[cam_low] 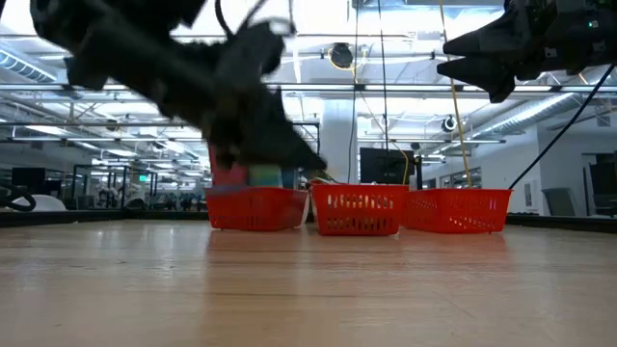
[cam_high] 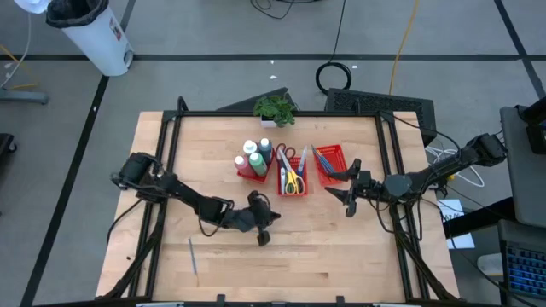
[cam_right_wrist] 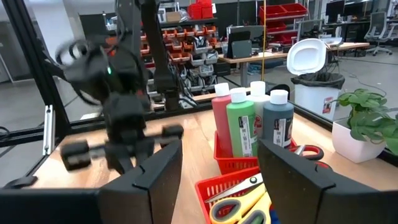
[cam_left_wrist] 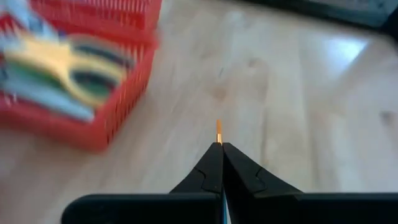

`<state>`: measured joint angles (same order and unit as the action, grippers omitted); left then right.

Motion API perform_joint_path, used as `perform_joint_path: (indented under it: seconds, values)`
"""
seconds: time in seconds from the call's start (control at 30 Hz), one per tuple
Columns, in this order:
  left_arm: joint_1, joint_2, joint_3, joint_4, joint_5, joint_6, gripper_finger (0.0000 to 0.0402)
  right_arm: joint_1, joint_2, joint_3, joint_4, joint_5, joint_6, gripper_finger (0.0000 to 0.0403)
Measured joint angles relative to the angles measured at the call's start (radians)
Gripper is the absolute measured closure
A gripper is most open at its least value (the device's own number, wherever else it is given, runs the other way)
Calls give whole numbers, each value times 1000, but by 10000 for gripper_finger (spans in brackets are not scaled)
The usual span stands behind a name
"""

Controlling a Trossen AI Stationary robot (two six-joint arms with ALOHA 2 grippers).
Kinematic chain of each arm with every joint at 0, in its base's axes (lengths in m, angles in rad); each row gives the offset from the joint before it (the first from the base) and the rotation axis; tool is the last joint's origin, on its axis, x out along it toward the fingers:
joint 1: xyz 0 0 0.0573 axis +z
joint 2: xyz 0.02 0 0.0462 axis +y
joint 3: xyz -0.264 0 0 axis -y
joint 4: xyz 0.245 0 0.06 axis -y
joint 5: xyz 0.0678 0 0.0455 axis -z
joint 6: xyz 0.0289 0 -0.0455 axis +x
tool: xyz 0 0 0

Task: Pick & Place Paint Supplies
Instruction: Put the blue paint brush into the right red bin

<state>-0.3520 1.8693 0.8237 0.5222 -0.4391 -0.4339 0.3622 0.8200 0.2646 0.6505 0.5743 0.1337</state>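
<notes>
Now, from above I see one brush (cam_high: 193, 255) lying loose on the table (cam_high: 341, 256), left of my left gripper (cam_high: 264, 232). That gripper is low over the wood just in front of the trays (cam_high: 290, 170), its fingers (cam_left_wrist: 211, 171) pinched together on a second brush (cam_left_wrist: 219, 132), whose orange tip pokes out. The bottles (cam_high: 252, 157) stand in the left tray, the scissors (cam_high: 292, 177) lie in the middle one. My right gripper (cam_high: 351, 186), fingers spread, hovers beside the right tray.
</notes>
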Motion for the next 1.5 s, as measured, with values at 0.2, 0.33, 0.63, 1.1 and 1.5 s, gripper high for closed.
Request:
perform_joint_path:
  seconds: [0.2, 0.33, 0.63, 1.1, 1.5]
  values:
    - [-33, -131, 1, 44, -30, 120, 401, 0, 0, 0, 0, -1, 8, 202]
    - [-23, -183, 1, 144, -45, 236, 401, -1, 0, 0, 50, -30, 27, 202]
    - [131, -183, 2, 371, 118, 293, 401, 0, 19, 0, 124, -156, -68, 202]
    - [155, -185, 2, 367, 161, 326, 401, -66, 471, 65, 576, -160, -147, 202]
    - [147, -185, 2, 343, 162, 327, 401, -106, 647, 235, 574, -313, -143, 212]
